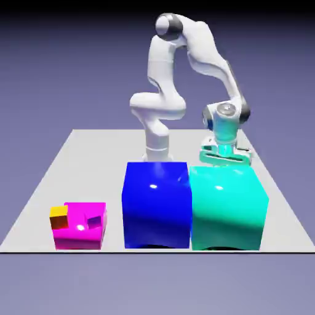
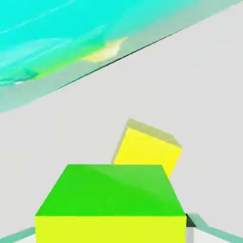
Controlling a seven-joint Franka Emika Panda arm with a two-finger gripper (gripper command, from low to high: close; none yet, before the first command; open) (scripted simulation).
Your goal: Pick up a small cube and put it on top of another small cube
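A white robot arm is bending over a grey table, and its gripper is reaching down behind a big cyan block, which is hiding the fingers in the exterior view. In the hand view, the claw is sitting closed on a small lime yellow-green cube, which is filling the bottom of the picture between the fingers and covering most of them. Just beyond it, a second small yellow cube is resting on the table, turned at an angle; whether the two are touching cannot be told. The cyan block's glossy face is slanting across the top of the hand view, with a yellowish reflection on it. In the exterior view, a big blue block is standing just to the left of the cyan one, their sides close together. Farther to the exterior view's left, a magenta block is sitting near the table's front edge, with a small orange-yellow cube at its upper left corner and a small purple cube against it.
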